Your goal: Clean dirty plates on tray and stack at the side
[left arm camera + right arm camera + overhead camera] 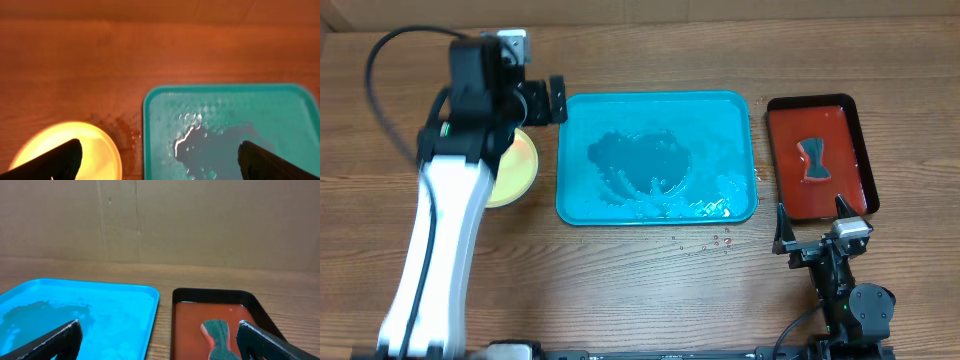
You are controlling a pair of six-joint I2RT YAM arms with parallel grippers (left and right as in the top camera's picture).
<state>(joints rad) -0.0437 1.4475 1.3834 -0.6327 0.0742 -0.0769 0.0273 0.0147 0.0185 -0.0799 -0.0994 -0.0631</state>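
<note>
the plates (516,165) lie piled just beside the left edge of the tray (720,125), which holds only water (640,165), so the job looks done. the left gripper (160,160) hangs wide and empty over both edges; the right gripper (812,225), also wide, waits near the sponge (814,160).
</note>
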